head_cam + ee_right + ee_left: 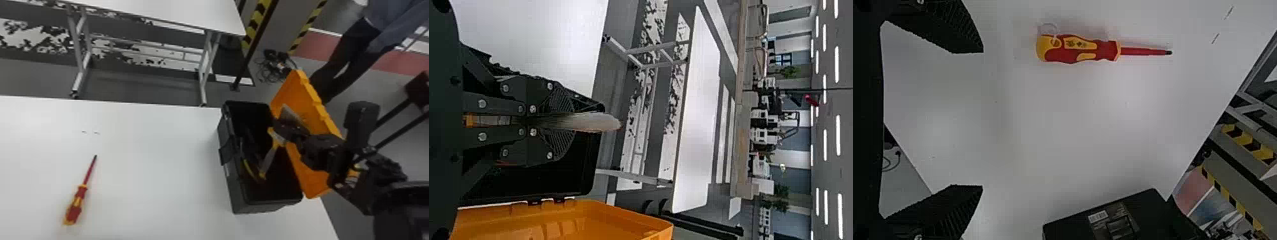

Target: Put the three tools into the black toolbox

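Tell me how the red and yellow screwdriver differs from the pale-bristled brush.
The screwdriver lies free on the white table, while the brush is clamped in the right gripper over the black toolbox.
The screwdriver ends in a thin red shaft; the brush ends in broad bristles.
Both are hand tools.

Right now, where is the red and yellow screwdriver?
In the head view, the screwdriver lies at the left on the white table, well left of the black toolbox.
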You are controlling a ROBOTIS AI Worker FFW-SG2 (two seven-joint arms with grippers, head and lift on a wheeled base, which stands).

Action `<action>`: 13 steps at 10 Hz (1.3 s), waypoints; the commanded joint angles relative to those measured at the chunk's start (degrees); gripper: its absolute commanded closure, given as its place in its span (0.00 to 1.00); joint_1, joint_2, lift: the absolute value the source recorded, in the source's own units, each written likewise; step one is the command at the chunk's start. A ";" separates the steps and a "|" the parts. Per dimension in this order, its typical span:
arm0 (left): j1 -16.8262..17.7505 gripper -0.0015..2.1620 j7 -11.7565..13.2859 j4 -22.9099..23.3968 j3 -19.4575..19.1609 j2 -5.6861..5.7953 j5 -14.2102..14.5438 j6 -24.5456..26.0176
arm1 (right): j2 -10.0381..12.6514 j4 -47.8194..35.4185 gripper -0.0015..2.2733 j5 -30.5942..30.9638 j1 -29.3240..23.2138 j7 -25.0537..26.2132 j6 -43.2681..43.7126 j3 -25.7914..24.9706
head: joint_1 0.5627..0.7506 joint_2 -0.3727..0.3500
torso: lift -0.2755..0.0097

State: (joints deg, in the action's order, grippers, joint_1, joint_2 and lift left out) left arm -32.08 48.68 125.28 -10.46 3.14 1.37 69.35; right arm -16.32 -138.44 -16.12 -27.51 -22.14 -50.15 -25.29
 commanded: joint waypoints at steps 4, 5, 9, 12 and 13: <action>0.53 0.01 0.01 -0.03 -0.53 0.12 0.39 -0.13 | 0.33 2.39 0.00 0.21 -0.18 -0.71 0.61 0.68 | 0.70 0.08 | 0.79; 0.53 0.01 0.10 -0.03 -0.61 0.12 0.39 -0.13 | 0.42 2.30 0.02 -0.67 -0.18 -0.71 0.09 0.77 | 0.70 0.08 | 0.79; 0.09 0.01 0.10 0.41 -1.32 0.12 0.83 -0.13 | 4.99 -1.30 0.03 -6.21 -2.46 -1.24 -6.07 3.76 | 0.70 0.16 | 0.79; -0.09 0.01 -1.75 0.93 -1.40 0.03 0.74 0.23 | 10.26 -2.00 0.04 -8.58 -5.80 -2.56 -6.94 9.03 | 0.70 0.34 | 0.79; -0.35 0.01 -3.42 1.64 -1.40 0.12 0.66 0.58 | 11.31 -1.83 0.04 -8.49 -6.59 -3.17 -6.77 10.44 | 0.70 0.42 | 0.79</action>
State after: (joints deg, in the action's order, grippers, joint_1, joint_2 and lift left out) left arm -32.27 45.44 126.54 -11.86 3.21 2.09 69.74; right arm -5.65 -140.41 -24.66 -33.73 -25.32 -57.00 -15.61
